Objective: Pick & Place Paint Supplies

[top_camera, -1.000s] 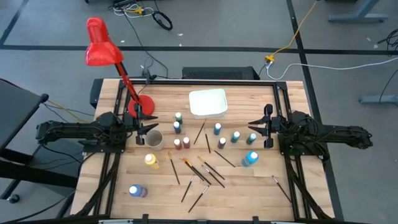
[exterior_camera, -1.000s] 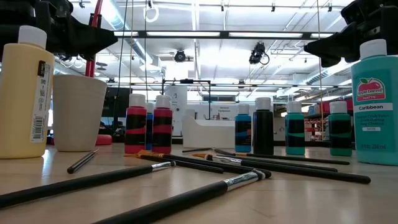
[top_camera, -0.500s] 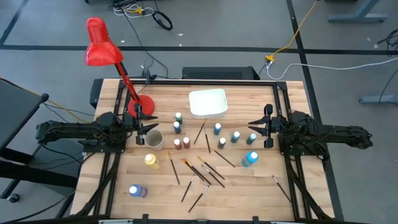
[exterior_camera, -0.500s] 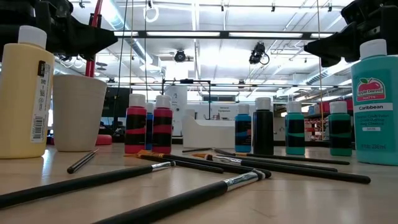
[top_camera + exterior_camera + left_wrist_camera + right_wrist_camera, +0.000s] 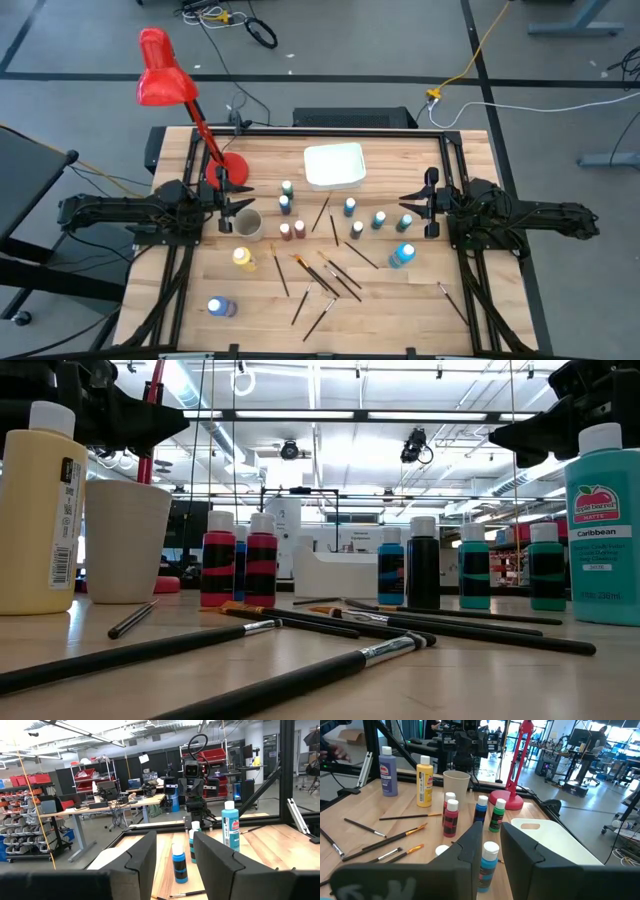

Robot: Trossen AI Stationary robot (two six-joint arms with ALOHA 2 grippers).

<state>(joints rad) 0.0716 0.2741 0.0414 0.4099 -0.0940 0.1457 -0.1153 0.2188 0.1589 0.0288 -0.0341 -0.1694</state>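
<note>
Both claws hang above the table with nothing in them. Left gripper (image 5: 226, 207) sits over the left side, just beside the beige cup (image 5: 248, 224); in its wrist view the two dark fingers (image 5: 142, 857) stand parted with clear air between them. Right gripper (image 5: 431, 210) mirrors it on the right side, its fingers (image 5: 470, 847) also apart and gripping nothing.

As far as I can see from above, the cup holds nothing. The shallow white tray (image 5: 334, 165) at the far middle of the table looks bare inside as well; no bottle or brush lies in it.

All the paint supplies are still out on the wood. A cluster of small bottles stands between the two arms: a green-topped one (image 5: 287, 188) and a blue one (image 5: 284, 205) near the cup, two red bottles (image 5: 292, 231) just in front of them, and several blue and teal bottles (image 5: 378, 220) toward the right arm. A larger teal bottle (image 5: 402, 254) stands close to the right arm. A yellow bottle (image 5: 243, 258) stands nearer the front edge, beside the cup, and a purple-blue bottle (image 5: 219, 307) sits alone at the front left.

Paintbrushes (image 5: 325, 280) lie scattered across the front middle, some crossing each other, with one brush (image 5: 452, 302) apart at the front right. A red desk lamp (image 5: 160, 75) stands on the back left.
</note>
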